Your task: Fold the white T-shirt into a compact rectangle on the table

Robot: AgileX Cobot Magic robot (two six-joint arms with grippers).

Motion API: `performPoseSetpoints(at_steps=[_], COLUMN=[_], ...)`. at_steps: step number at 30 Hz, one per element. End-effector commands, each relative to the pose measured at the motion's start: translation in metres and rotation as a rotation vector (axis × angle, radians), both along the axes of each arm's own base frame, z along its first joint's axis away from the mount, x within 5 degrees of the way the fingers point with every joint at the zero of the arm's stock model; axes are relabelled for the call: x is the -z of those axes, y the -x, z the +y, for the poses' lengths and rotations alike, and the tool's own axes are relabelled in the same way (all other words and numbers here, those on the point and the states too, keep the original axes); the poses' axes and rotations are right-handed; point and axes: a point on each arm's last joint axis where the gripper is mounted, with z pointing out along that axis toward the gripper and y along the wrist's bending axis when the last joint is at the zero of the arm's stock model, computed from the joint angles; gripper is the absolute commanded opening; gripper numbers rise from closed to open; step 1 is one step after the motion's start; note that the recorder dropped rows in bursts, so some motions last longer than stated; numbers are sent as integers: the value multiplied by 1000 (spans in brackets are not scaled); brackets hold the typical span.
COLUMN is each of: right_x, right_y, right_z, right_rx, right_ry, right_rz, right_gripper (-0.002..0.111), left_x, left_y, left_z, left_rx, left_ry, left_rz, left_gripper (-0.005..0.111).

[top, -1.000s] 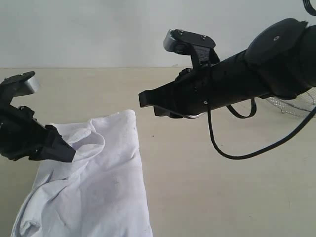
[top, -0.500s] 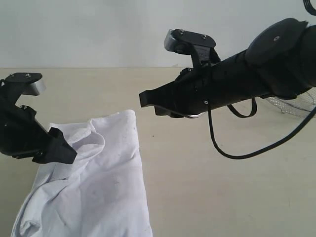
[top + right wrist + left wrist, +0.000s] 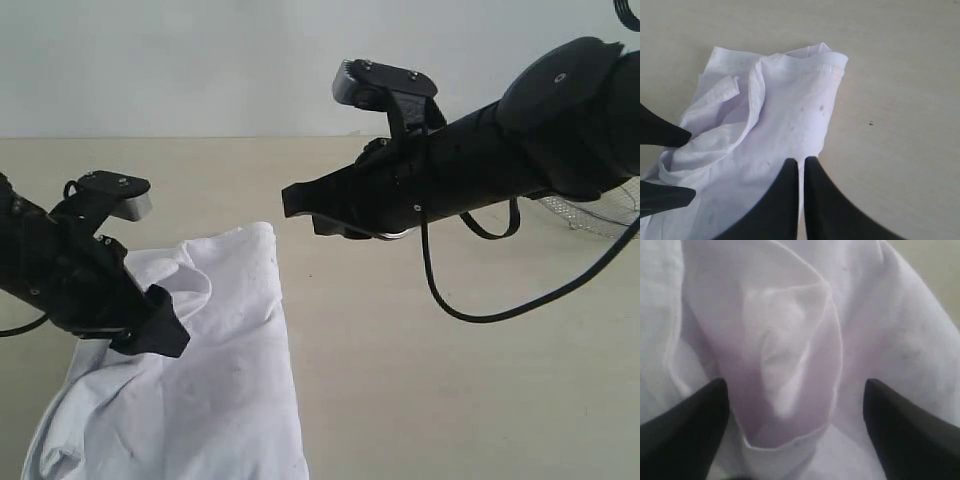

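The white T-shirt (image 3: 225, 385) lies crumpled and partly folded on the table (image 3: 450, 380), at the front left of the exterior view. Its lettering is hidden. My left gripper (image 3: 165, 332) hovers low over the shirt's upper left part. Its jaws stand wide open around a raised fold of the cloth (image 3: 790, 345), with nothing pinched between the fingertips (image 3: 715, 390). My right gripper (image 3: 295, 200) hangs in the air above the shirt's far right corner. In the right wrist view the right gripper (image 3: 801, 162) is shut and empty above the shirt's edge (image 3: 790, 105).
A silver wire-mesh basket (image 3: 590, 212) stands at the far right of the table, partly behind the right arm. A black cable (image 3: 470, 310) loops down under that arm. Bare tabletop (image 3: 900, 100) spreads to the right of the shirt.
My left gripper has opened wider and swung to the right and down over the shirt, its wrist turning. The right arm has not moved.
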Motion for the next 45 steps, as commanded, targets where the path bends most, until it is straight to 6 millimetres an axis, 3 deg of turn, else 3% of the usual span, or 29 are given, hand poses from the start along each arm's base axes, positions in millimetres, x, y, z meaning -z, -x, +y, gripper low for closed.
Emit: performPoseSetpoints(at_steps=[1,7,15,21,25,36,45], right_x=[-3,-3,-3,-3,-3,-3,-3], right_y=[2,1,1,1,1,1,0], right_z=[-1,-2,-2,-2,-2,-2,-2], right_rx=[-4,2,3,0,0,3,1], right_ry=[-2,-1,2,5,5,6,13], right_rz=[-4,-9,-15,-17,-17,-21,-31], right_gripper=[0,0,0,0,0,0,0], left_x=[1,-7,-9,-10,-10,-9,-7], left_y=[-7,-16,-20,-21,-21,-23,-24], left_z=[3,4,5,5,6,12,39], left_rx=[-8,-9,5,6,15,40,-7], left_ry=[-69,-93,-113,-116,-123,-175,-237], left_rz=[-18,-69,-108,-124,-131,-146,-92], left_gripper=[71,64,33,24,5,4,4])
